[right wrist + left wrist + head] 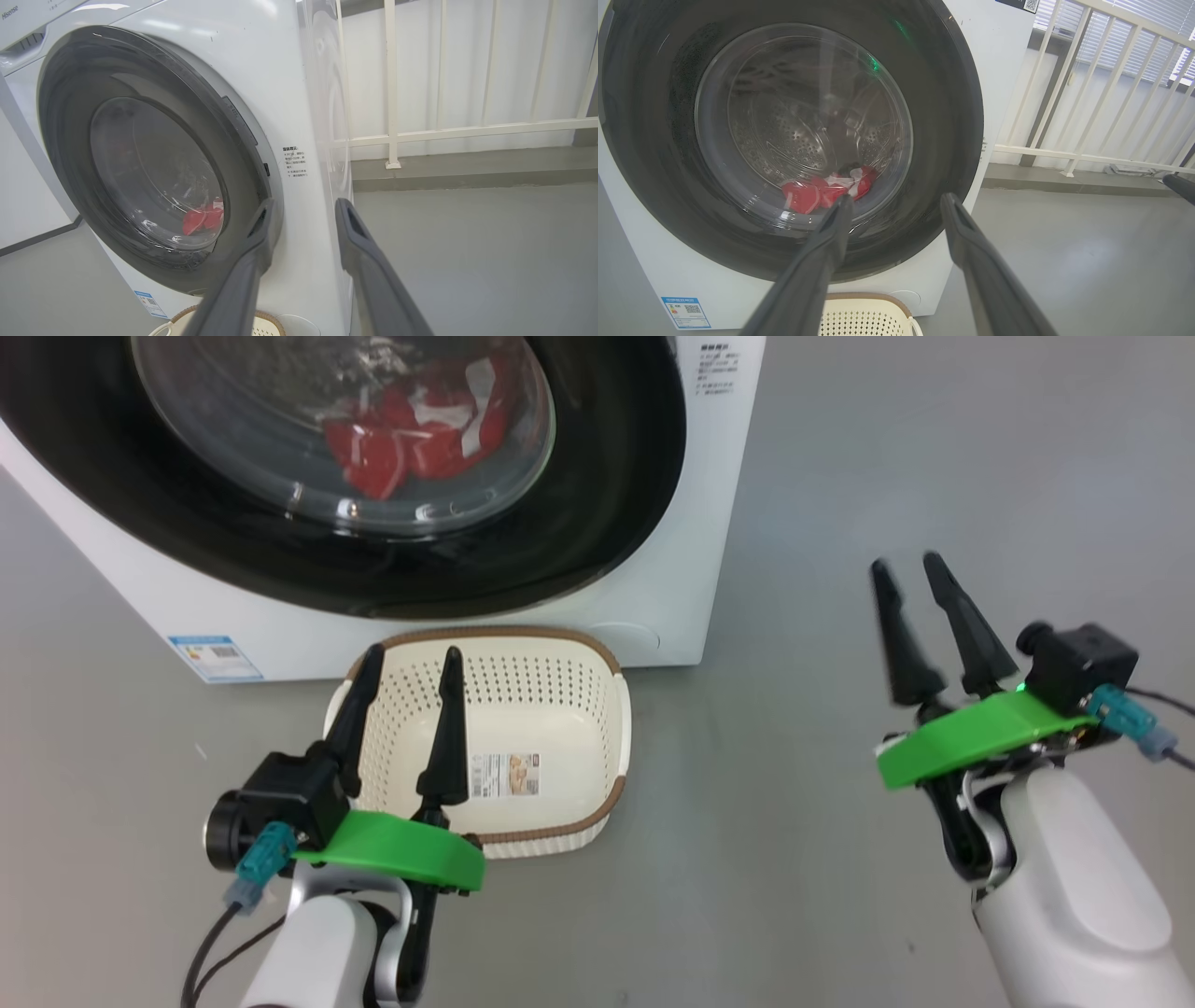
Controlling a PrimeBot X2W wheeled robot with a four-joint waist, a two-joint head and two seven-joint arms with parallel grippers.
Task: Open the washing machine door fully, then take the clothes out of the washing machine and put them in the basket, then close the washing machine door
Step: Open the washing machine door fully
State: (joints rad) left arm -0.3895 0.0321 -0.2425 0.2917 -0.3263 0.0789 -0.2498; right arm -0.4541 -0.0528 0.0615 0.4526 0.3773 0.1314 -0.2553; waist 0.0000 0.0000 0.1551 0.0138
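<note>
at the left, the washing machine (719,523) has its door (616,504) closed, the red clothes (411,443) lying behind its glass. the left fingers (448,728) hang spread wide above the basket (560,637), which sits on the floor (794,821) just before the machine. well to the right, the right fingers (966,625) stand a little narrower, holding nothing.
</note>
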